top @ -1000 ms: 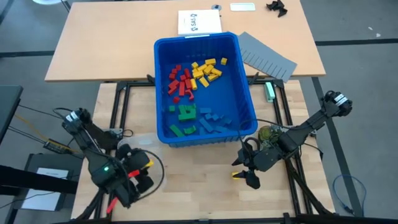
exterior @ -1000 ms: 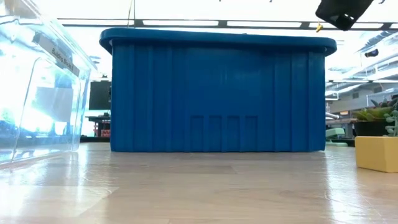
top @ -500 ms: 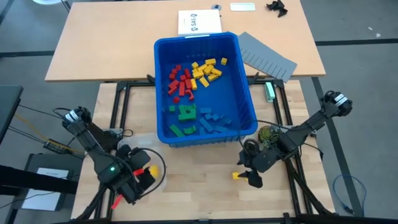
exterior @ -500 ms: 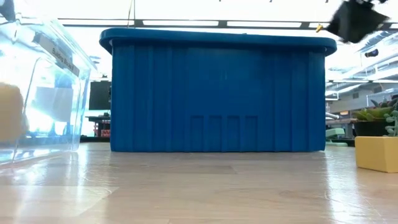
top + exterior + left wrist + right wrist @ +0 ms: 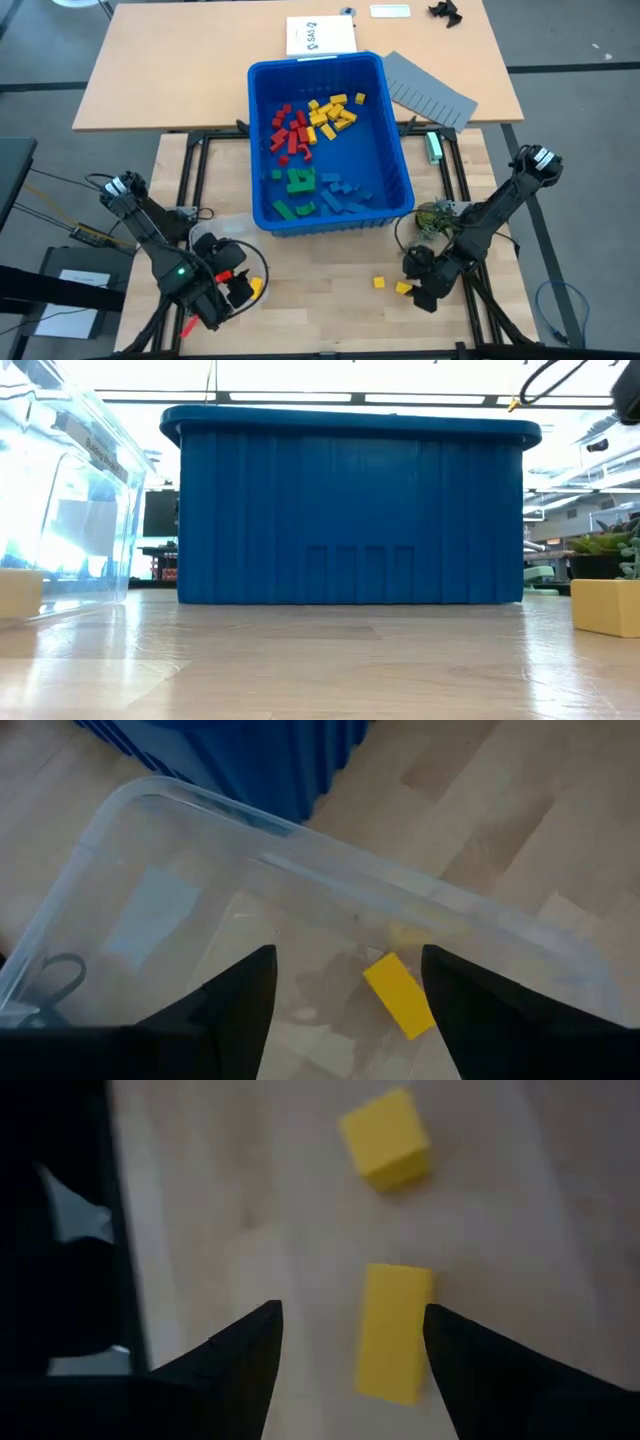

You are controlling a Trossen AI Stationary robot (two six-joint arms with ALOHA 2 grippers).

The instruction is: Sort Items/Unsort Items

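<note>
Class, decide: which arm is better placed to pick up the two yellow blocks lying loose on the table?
Right: the right gripper, open, sits beside both yellow blocks. The left gripper hovers over the clear container.

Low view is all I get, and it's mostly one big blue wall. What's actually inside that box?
Observer: Seen from above, the blue bin holds toy blocks grouped by colour: red blocks, yellow blocks, green blocks and blue blocks.
Operator: Where are the arms?
Observer: The right pincer stands open over a yellow brick, beside a yellow cube, both on the table outside the bin.
Operator: And the other?
Observer: The left pincer is open above a clear container with one yellow piece inside.
</note>
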